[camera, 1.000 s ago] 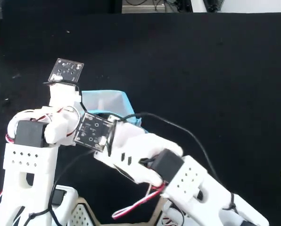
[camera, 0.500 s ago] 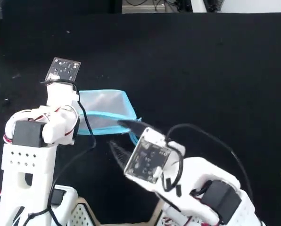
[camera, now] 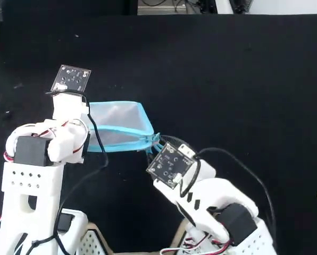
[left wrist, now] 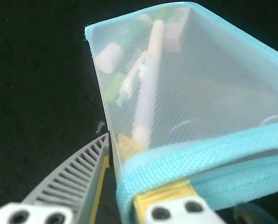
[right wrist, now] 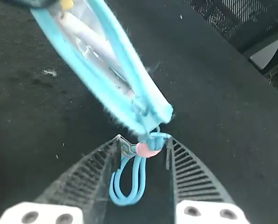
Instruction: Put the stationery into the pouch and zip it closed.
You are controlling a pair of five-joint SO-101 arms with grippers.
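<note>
While my left claw [left wrist: 126, 164] pinches the pouch [left wrist: 209, 88] by its zip edge, stationery [left wrist: 147, 93] lies inside, just beyond its tips. My right claw [right wrist: 142, 143] stands parted, the zipper pull [right wrist: 146, 149] between its fingers.

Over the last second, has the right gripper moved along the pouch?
Yes: the right gripper went from the pouch's end by the left arm to its opposite corner, now straddling the zipper pull.
</note>
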